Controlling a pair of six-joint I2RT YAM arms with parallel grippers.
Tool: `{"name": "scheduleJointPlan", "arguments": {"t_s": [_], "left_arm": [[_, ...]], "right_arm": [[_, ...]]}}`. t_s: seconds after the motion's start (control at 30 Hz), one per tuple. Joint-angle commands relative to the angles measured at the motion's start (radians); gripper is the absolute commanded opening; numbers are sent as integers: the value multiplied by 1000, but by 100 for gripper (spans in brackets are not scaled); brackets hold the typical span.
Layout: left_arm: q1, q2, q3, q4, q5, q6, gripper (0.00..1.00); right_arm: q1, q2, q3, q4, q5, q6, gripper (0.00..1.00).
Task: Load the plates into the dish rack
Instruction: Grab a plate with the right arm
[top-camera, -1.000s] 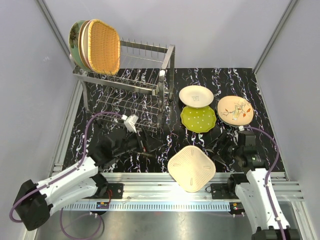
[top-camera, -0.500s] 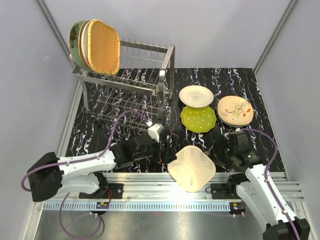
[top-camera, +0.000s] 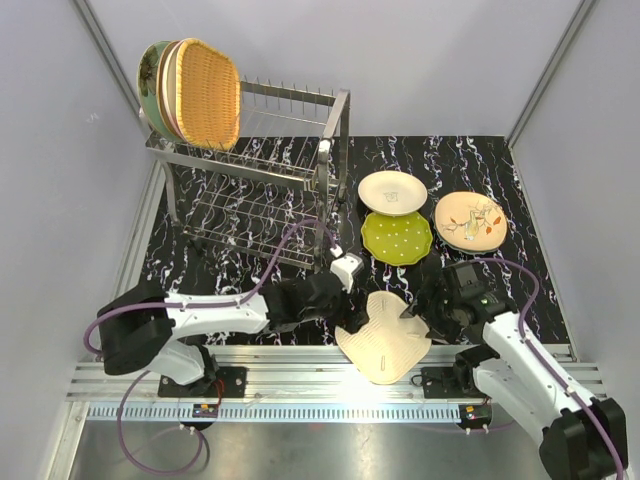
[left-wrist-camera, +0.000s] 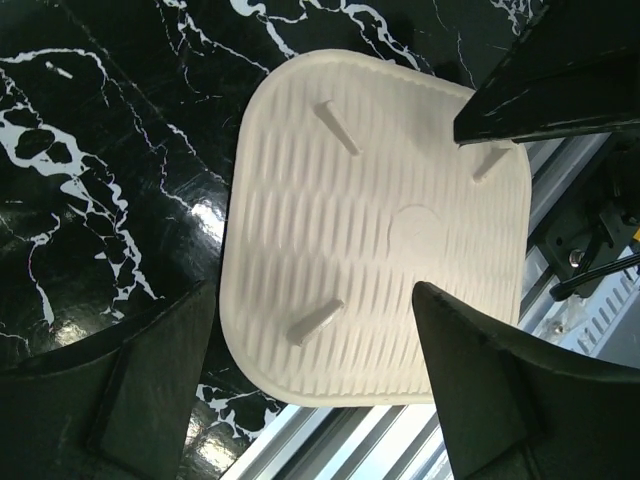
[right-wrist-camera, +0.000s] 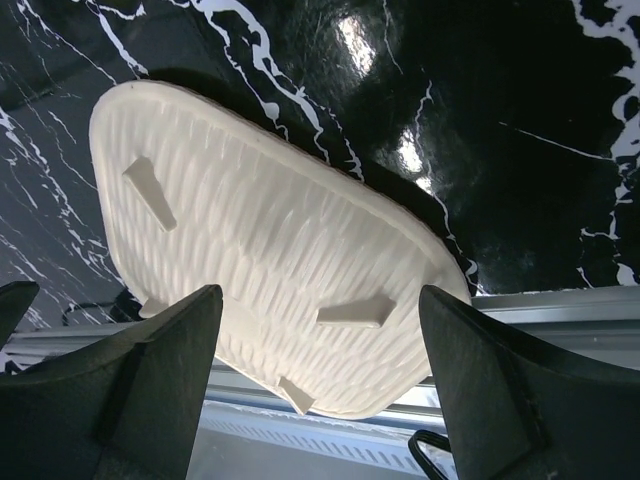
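- Both arms have swung inward since the earlier frames: the left gripper (left-wrist-camera: 312, 300) has crossed from below the dish rack (top-camera: 250, 170) to the woven cream plate (top-camera: 385, 345), and the right gripper (right-wrist-camera: 320, 295) has leaned in from the other side. We judge a two-handed pickup of this plate is starting.
- Dish rack: far left, unchanged. An orange wicker plate (top-camera: 208, 95) and paler plates behind it stand on edge at the left end of the top tier; the prongs to their right are free.
- Left gripper: jaws spread, nothing held, poised over the plate's left side.
- Woven cream plate: squarish with rounded corners and a ribbed surface with small raised tabs, lying at the table's near edge and partly over the rail.
- Right gripper: jaws wide apart, empty, over the plate's right side.
- Waiting on the table, right of the rack: cream plate (top-camera: 392, 192) touching the lime dotted plate (top-camera: 397, 238); beige floral plate (top-camera: 470, 220) just beside them.
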Motion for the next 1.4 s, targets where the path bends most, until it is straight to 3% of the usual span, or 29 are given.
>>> {"name": "scheduleJointPlan", "arguments": {"t_s": [0.0,0.37,0.53,0.83,1.07,1.37], "left_arm": [[-40,16,53,-20,-101,73,81],[-50,-137,-42,-113,-224,33,81],[-50,-176,-72,-139,-260,24,81],[-50,-110,-95,-65,-268,50,81],[-47,-27,-81,8,-285,48,75],[-46,-12,-77,-7,-302,19,75]], "right_arm": [[38,34,14,64,17,18,86],[244,205,24,357,-39,114,84],[299,257,26,544,-158,147,84],[310,15,106,201,-52,140,81],[345,-36,-5,200,-105,183,79],[472,64,14,232,-72,205,87]]}}
